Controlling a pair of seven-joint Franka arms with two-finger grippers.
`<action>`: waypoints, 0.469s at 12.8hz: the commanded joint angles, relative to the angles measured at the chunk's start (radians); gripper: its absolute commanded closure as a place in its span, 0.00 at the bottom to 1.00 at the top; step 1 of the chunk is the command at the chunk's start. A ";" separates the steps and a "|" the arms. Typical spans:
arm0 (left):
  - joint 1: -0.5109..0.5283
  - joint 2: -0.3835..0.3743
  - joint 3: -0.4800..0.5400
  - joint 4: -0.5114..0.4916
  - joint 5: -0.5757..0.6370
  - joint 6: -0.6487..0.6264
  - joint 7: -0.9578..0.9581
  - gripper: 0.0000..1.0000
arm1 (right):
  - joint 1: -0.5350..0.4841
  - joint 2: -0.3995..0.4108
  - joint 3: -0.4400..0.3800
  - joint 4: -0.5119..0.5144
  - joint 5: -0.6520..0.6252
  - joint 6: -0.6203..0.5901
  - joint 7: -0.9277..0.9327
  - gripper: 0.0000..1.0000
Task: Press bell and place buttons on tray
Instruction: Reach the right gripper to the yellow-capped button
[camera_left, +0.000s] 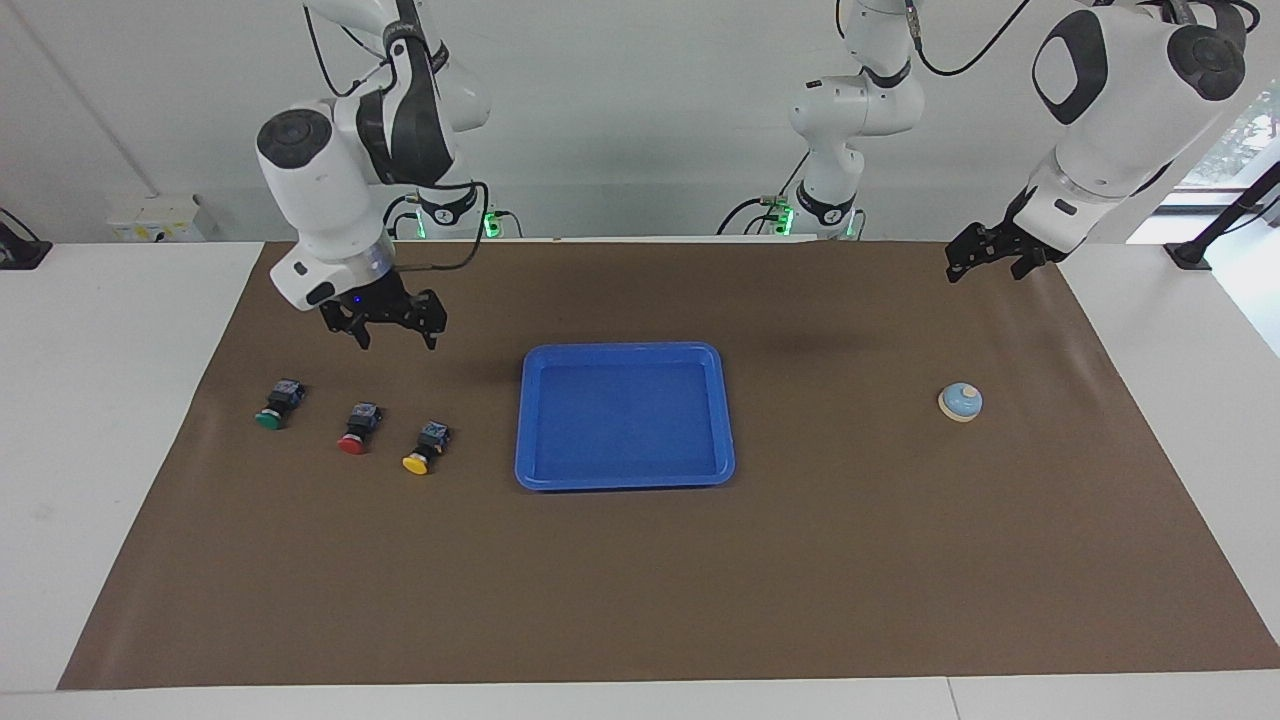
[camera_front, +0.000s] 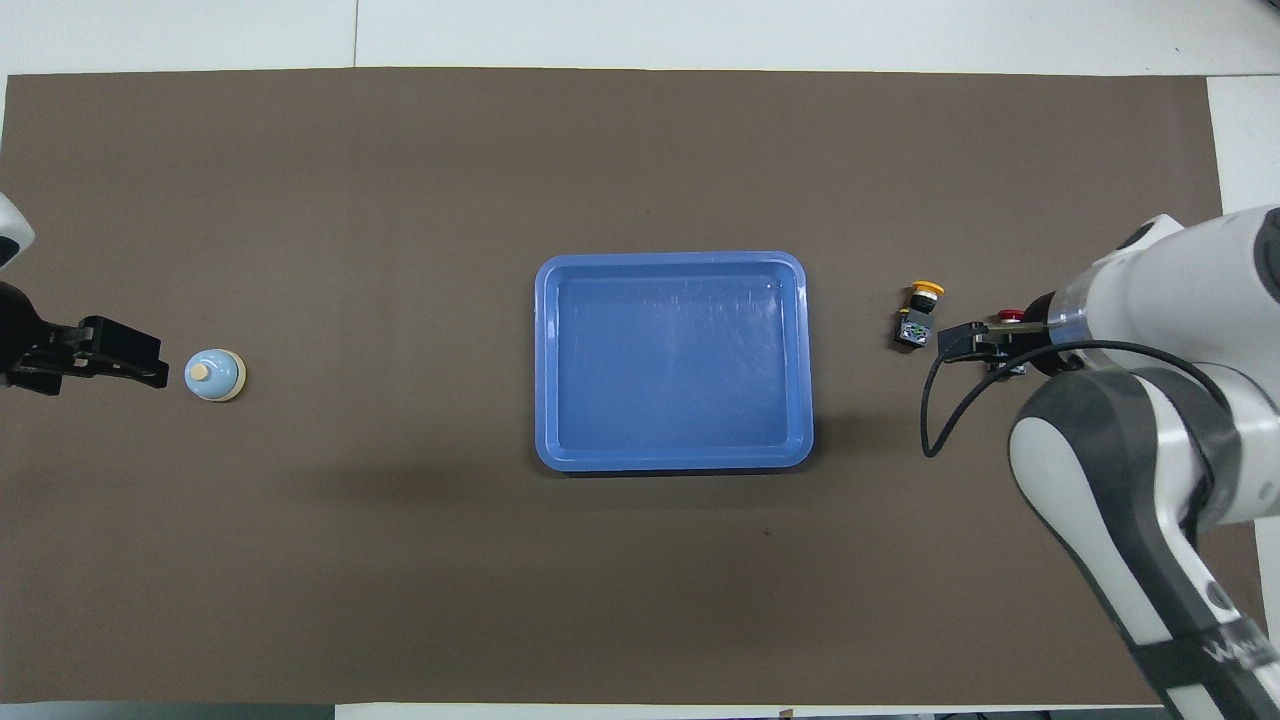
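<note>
Brown surface before us: our right claw hangs apart above the buttons; our left claw, fingers unclear, above bare mat.

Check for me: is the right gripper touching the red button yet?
Apart. The facing view shows the right gripper raised above the mat, with bare brown mat between its fingertips and the red button lying below it.

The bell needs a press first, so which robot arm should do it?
Probably the left arm. Its gripper hangs at the bell's end of the table; the right gripper is up near the buttons.
</note>
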 joint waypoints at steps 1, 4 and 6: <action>-0.001 -0.009 0.003 -0.001 0.003 0.009 -0.008 0.00 | 0.002 0.091 -0.002 -0.040 0.006 0.181 0.006 0.00; -0.001 -0.009 0.003 -0.001 0.003 0.009 -0.008 0.00 | 0.022 0.186 -0.002 -0.071 0.006 0.350 0.015 0.00; -0.001 -0.009 0.003 -0.001 0.003 0.009 -0.008 0.00 | 0.022 0.241 -0.002 -0.047 0.008 0.398 0.015 0.00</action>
